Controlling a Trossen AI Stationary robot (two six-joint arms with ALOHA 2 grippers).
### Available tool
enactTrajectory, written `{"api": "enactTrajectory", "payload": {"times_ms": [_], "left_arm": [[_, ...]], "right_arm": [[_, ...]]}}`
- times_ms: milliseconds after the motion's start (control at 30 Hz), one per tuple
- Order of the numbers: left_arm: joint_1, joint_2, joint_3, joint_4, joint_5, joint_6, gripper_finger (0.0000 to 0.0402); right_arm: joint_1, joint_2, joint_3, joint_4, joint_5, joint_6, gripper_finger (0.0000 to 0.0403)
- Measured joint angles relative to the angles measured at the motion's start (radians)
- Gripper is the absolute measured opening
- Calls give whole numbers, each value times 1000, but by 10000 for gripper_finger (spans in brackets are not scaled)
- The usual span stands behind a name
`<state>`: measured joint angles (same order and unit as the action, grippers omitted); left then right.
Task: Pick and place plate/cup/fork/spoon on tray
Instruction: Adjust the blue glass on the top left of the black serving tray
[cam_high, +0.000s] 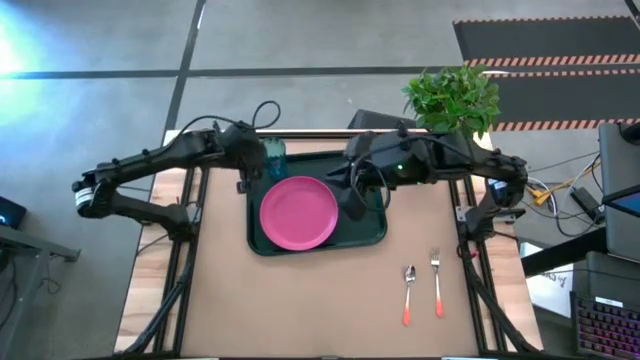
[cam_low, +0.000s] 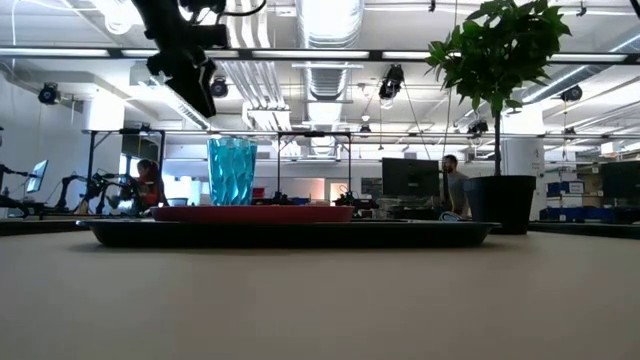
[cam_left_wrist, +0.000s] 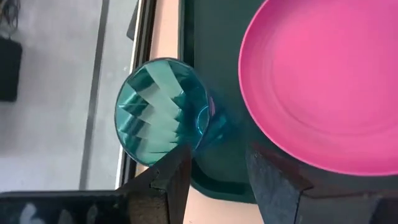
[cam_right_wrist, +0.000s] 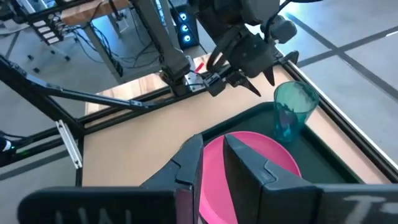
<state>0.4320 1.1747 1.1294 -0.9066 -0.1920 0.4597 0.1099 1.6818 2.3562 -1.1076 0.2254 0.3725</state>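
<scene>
**Cup and plate on tray, cutlery on table**

Plate (cam_high: 298, 212) lying flat in the middle of the tray (cam_high: 372, 236), pink against dark green. Cup (cam_high: 275, 156) standing upright in the tray's far left corner, just beside the plate's rim. Left gripper (cam_high: 262, 163) hanging close above and beside the cup, fingers (cam_left_wrist: 165, 180) apart, nothing between them. Right gripper (cam_high: 352, 205) poised over the tray's right half at the plate's edge, fingers (cam_right_wrist: 189, 163) nearly together with a narrow gap, holding nothing. Spoon (cam_high: 409, 293) and fork (cam_high: 437, 282) lying side by side on the bare table, near the right front, well apart from the tray, handles toward the front edge. Potted plant (cam_high: 452, 98) at the far right corner
</scene>
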Motion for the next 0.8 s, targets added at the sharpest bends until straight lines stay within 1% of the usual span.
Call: {"api": "enactTrajectory", "payload": {"times_ms": [133, 367, 567, 800], "left_arm": [[0, -11, 1, -9, 8, 74, 136], [2, -3, -4, -24, 13, 151, 136], [17, 44, -5, -25, 18, 160, 136], [63, 119, -6, 11, 18, 185, 136]], "right_arm": [[18, 0, 0, -8, 35, 12, 54], [17, 10, -5, -10, 39, 22, 54], [17, 25, -5, -10, 38, 29, 54], [37, 36, -5, -9, 37, 29, 54]]}}
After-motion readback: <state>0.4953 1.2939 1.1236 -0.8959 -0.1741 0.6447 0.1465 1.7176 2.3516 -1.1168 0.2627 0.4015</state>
